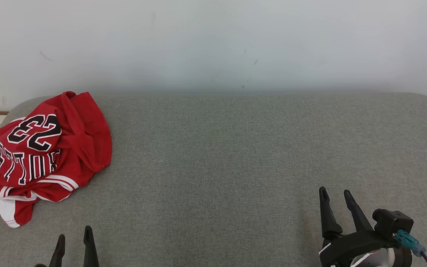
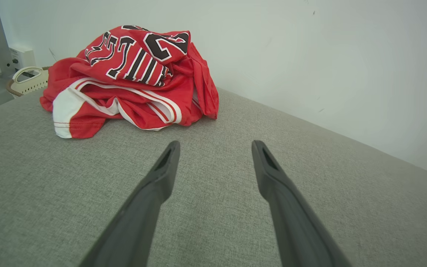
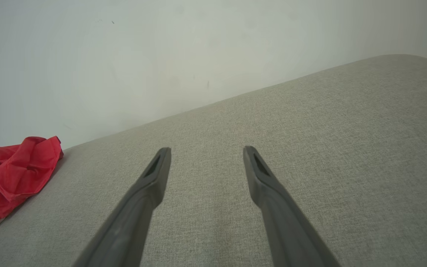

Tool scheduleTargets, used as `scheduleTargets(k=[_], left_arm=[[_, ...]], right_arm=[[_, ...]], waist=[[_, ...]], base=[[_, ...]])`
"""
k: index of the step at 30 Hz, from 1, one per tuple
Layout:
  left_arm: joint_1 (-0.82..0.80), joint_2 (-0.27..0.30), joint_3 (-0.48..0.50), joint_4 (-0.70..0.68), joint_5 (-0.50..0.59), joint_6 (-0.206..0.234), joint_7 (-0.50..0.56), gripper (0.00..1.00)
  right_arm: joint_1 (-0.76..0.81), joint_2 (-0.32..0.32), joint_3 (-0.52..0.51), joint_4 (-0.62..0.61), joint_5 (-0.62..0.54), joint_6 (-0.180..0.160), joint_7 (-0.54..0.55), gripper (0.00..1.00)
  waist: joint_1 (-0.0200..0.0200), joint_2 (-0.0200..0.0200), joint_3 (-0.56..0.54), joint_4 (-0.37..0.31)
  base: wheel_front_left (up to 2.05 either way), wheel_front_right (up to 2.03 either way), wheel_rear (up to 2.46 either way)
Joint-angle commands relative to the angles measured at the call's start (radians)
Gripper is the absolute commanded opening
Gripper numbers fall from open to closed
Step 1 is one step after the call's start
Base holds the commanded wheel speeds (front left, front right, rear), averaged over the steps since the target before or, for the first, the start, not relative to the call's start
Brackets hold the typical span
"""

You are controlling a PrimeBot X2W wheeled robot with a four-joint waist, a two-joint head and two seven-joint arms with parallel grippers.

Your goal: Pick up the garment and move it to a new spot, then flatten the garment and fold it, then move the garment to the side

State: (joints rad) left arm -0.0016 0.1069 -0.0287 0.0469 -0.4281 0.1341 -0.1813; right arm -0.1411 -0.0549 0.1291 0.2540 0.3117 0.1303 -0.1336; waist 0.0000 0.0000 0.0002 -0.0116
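Garment (image 1: 46,155) crumpled, lettering (image 1: 28,165) partly folded under; left tool (image 1: 75,231) cropped.

Open grey cushion (image 1: 235,155); crumpled jersey (image 1: 43,155) far-left

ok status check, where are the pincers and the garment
Left pincer open, empty. Right pincer open, empty. Red jersey crumpled at left rear of grey cushion, untouched. Only bare cushion between it and left pincer.
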Motion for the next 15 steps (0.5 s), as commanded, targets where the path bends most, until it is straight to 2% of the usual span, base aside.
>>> scheduleTargets(k=[1,15], left_arm=[[0.004,0.010,0.001,-0.011,0.028,0.006,-0.008,1.00],[0.018,0.027,-0.012,-0.023,0.156,0.039,-0.036,1.00]], right_arm=[[-0.020,0.001,0.007,-0.005,-0.028,0.000,-0.011,1.00],[-0.011,0.004,0.025,-0.004,-0.190,0.001,-0.054,1.00]], waist=[[0.0000,0.0000,-0.001,-0.001],[0.0000,0.0000,-0.008,-0.003]], base=[[0.00,0.00,0.00],[0.00,0.00,0.00]])
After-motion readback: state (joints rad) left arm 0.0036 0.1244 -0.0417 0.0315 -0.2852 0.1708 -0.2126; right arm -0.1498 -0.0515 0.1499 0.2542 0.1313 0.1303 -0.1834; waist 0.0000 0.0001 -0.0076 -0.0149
